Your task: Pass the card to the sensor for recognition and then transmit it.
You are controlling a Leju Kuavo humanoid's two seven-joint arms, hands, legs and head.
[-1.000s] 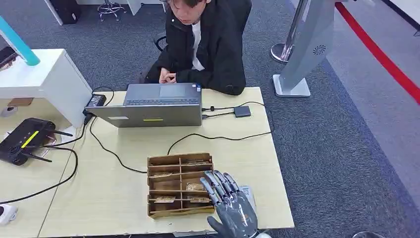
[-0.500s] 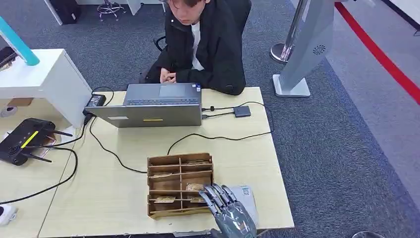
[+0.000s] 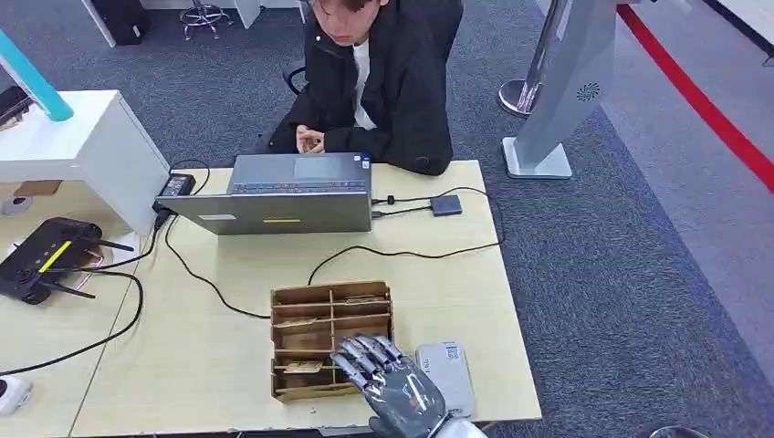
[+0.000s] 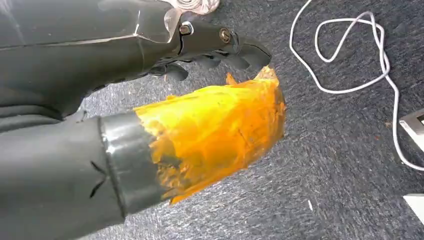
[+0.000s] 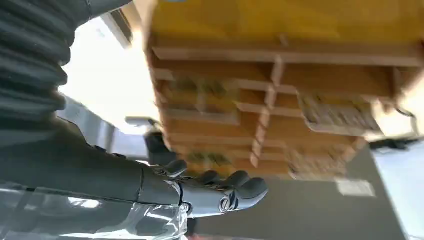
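One right hand (image 3: 394, 391), fingers spread and empty, hovers over the wooden organizer (image 3: 310, 321); the sensor (image 3: 445, 376) lies just beside it, while the wrist view reveals cards (image 5: 332, 116) in compartments.

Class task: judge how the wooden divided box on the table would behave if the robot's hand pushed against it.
The wooden box looks thin-walled and light, so it would probably slide on the smooth table rather than resist. Low and flat, it seems unlikely to tip. The right hand hovers over its near corner.

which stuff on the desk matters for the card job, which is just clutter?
Job:
wooden card organizer with cards in its slots
grey sensor beside it
right robot hand over the organizer

Clutter:
laptop
black router
small grey hub
power brick
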